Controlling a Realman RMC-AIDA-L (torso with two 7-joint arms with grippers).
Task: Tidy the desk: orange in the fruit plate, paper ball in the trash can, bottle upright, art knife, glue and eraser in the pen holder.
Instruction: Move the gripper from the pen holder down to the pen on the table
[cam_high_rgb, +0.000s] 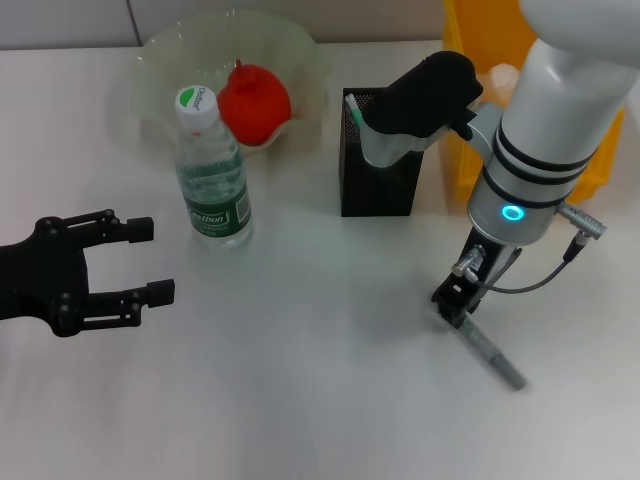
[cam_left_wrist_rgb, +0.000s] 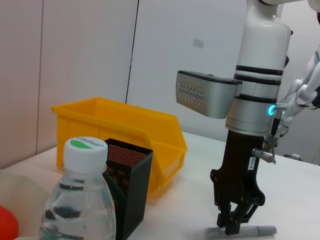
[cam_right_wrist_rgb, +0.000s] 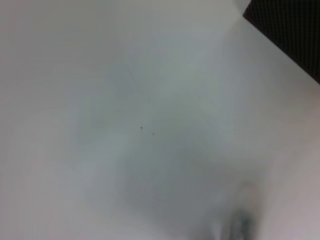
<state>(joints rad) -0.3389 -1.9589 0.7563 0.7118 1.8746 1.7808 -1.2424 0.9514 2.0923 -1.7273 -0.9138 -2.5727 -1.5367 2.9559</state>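
- Closing around one end of the slim grey art knife (cam_high_rgb: 492, 357) lying on the white bench (cam_high_rgb: 300, 380), the right gripper (cam_high_rgb: 455, 303) stands vertical.
- Left gripper (cam_high_rgb: 140, 262) hovers nearby, fingers (cam_high_rgb: 128, 230) spread apart, empty.
- Beyond stand the clear plastic water bottle (cam_high_rgb: 211, 170) and black mesh pen holder (cam_high_rgb: 378, 185).
- Farthest, the orange (cam_high_rgb: 254, 103) sits in the translucent fruit plate (cam_high_rgb: 170, 50).

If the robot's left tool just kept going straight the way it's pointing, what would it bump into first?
Probably nothing nearby. The left tool is open and points across the bare table. The bottle stands off to the side of that line. Farther along is the grey art knife under the right tool, though depth is unclear.
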